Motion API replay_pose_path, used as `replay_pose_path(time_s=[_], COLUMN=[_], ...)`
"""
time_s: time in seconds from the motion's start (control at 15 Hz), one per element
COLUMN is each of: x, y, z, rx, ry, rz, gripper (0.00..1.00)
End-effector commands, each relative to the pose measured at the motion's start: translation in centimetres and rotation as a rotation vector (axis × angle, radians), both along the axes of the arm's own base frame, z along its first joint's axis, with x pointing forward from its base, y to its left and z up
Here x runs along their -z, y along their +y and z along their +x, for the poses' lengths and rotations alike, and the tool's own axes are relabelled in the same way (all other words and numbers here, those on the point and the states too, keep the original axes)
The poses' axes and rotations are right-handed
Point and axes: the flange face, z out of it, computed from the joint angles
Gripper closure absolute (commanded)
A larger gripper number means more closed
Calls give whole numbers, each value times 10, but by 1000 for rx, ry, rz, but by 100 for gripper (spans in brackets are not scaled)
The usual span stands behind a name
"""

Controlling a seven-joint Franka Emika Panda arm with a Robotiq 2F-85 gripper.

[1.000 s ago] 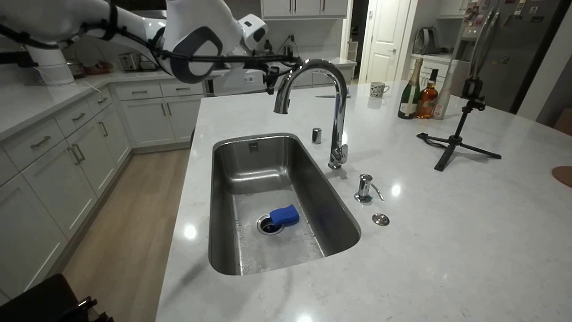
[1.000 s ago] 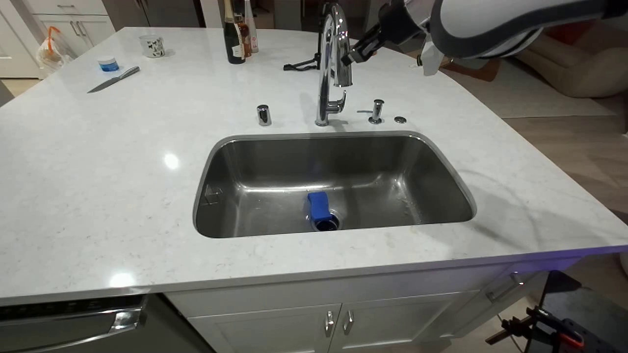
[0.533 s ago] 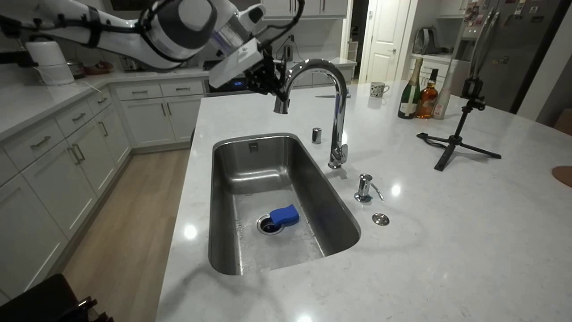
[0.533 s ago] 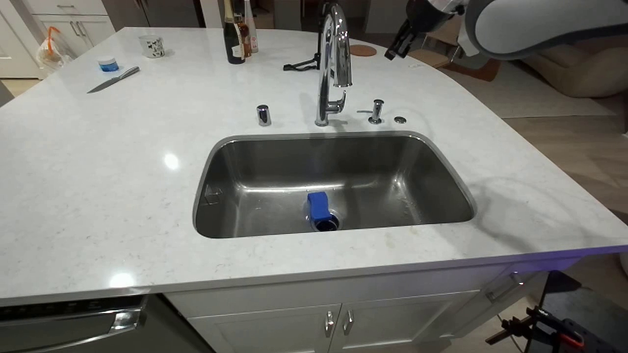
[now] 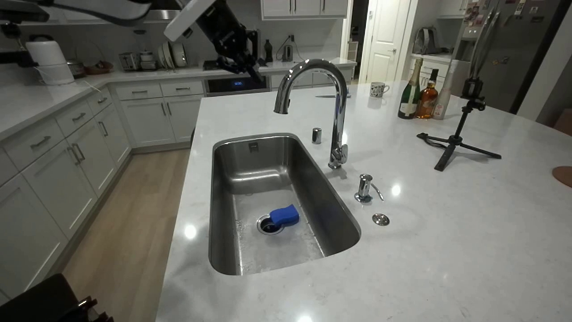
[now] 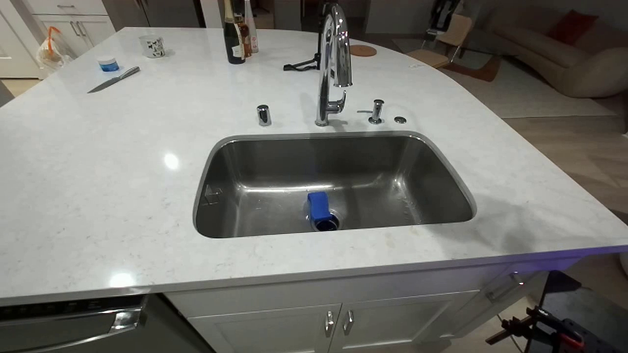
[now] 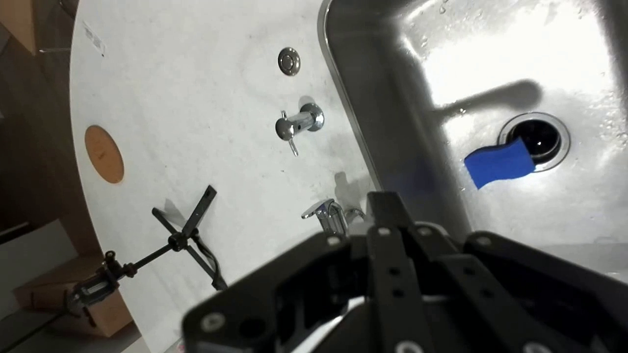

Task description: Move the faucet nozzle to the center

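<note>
The chrome gooseneck faucet (image 5: 340, 107) stands behind the sink. Its nozzle (image 5: 281, 103) points down toward the basin. The nozzle (image 6: 343, 73) also shows in an exterior view, above the sink's back rim. The steel sink (image 6: 363, 201) has its middle near the drain (image 6: 327, 224). My gripper (image 5: 258, 76) is raised, apart from the faucet; it also shows at the top edge of an exterior view (image 6: 441, 19). In the wrist view its fingertips (image 7: 387, 203) come together and it looks shut and empty. There only the faucet's handle and base (image 7: 331, 215) show; the nozzle does not.
A blue sponge (image 5: 284, 216) lies by the drain. A soap dispenser (image 5: 364, 188) and a short chrome knob (image 5: 316, 135) stand beside the faucet. A black tripod (image 5: 455, 138), bottles (image 5: 427, 96), a mug (image 5: 377, 89) and a knife (image 6: 114, 80) are on the counter.
My gripper has moved up and away from beside the faucet. The arm has almost left the top of an exterior view. The faucet and nozzle have not visibly moved.
</note>
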Motion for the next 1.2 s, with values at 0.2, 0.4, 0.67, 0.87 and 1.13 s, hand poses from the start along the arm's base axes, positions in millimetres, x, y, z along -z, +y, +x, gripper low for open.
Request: replay_pose_path(time_s=[0.2, 0.4, 0.67, 0.87, 1.13], x=[-30, -30, -7, 37, 40], y=[15, 17, 19, 27, 20], z=[-11, -5, 21, 51, 41], rx=[-6, 7, 17, 18, 15], ry=[155, 176, 188, 286, 253], rz=[-50, -58, -76, -85, -62], gripper=[72, 50, 22, 0, 0])
